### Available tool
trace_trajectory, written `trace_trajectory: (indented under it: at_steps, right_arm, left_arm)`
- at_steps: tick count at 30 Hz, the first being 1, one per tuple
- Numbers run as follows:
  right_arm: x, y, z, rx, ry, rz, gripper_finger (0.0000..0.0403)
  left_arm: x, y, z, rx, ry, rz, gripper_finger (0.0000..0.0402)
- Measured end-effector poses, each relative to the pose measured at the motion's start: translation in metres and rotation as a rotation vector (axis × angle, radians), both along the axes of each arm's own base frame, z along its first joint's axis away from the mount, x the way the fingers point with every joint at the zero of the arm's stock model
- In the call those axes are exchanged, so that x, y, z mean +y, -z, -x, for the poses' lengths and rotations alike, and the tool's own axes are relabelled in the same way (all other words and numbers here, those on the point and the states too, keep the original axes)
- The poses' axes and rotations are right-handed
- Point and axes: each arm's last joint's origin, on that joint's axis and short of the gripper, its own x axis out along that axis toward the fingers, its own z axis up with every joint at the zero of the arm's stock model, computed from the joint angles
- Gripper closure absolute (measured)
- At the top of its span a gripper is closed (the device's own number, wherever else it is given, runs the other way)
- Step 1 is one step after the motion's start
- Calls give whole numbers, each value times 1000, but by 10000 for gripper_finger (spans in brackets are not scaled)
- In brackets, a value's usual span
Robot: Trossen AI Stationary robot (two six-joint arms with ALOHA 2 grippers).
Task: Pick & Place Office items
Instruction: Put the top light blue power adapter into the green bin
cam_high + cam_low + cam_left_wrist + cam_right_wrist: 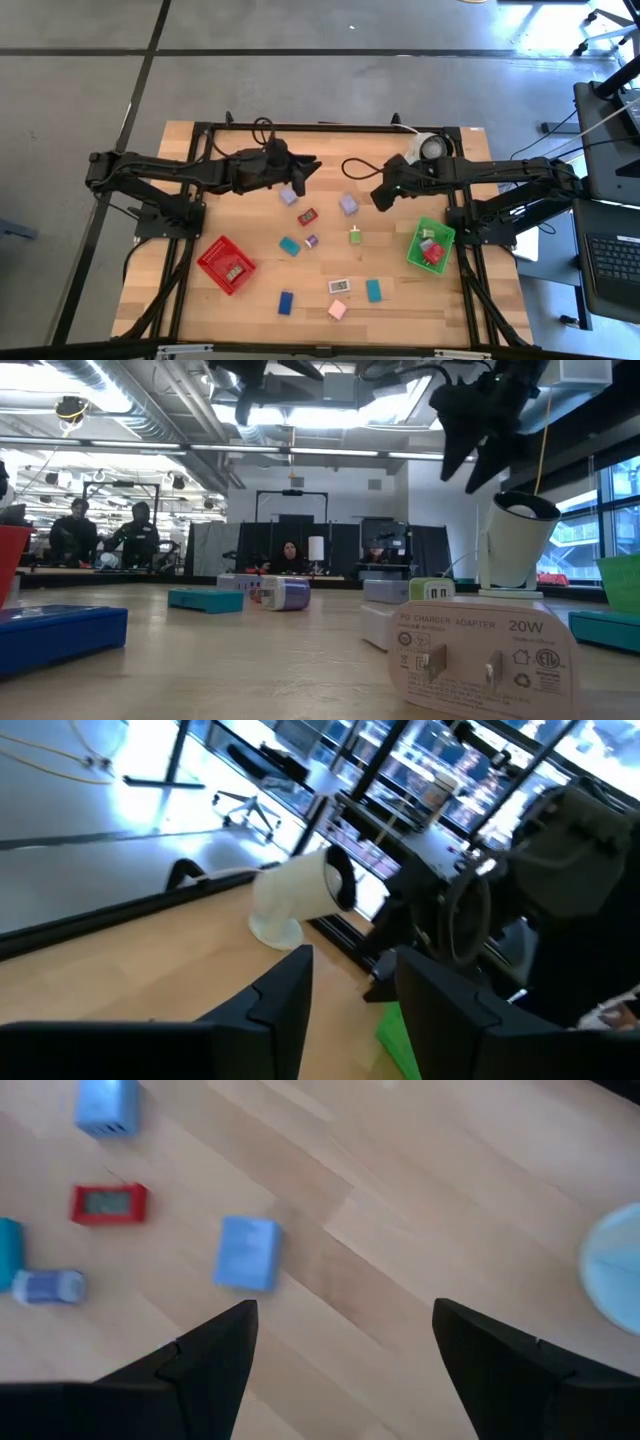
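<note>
A wooden tabletop (400, 300) seen from straight above, with two dark robot arms reaching in from nine and three o'clock toward the middle.

The left gripper (303, 168) hangs at about eleven o'clock from the tabletop's centre, just beside a lavender block (289, 196). In the left wrist view its two dark fingers (285, 1005) stand a narrow gap apart with nothing between them, so the jaws are narrow and empty.

The right gripper (381, 196) hangs at about one o'clock from the centre, near a second lavender block (348, 204). Its wrist view looks down on that block with the jaws wide and empty, likely poised to choose a piece.

The office items lie scattered across the middle and near half of the tabletop: a red piece (308, 216), a purple piece (312, 241), a teal block (290, 245), a green-and-white charger (355, 236), a white charger adapter (338, 286), a teal block (373, 290), a blue block (286, 302) and a pink block (337, 310).

A red basket (212, 262) sits at eight o'clock and a green basket (417, 250) at four o'clock. The red one already holds one piece and the green one a few, which suggests sorting is under way with most items still to go.

A white round object with a dark centre (428, 148) stands at the far edge, at one o'clock. People sit in the room far behind the table.
</note>
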Motion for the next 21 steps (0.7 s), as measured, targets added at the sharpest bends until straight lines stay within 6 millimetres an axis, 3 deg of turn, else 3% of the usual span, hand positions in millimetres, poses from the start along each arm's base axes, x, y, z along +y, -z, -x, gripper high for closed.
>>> trace_trajectory:
  at_steps: [8, 14, 21]
  right_arm:
    - [1, 14, -30, -77, -25, -38, 99]
    - [2, 51, -60, -22, -20, -106, 99]
    - [3, 91, -81, 57, -54, -149, 99]
  left_arm:
    - [-3, -2, -2, -27, 104, 13, 202]
    - [-6, -9, -3, -104, 215, 21, 185]
    - [-12, -14, -4, -161, 344, 45, 186]
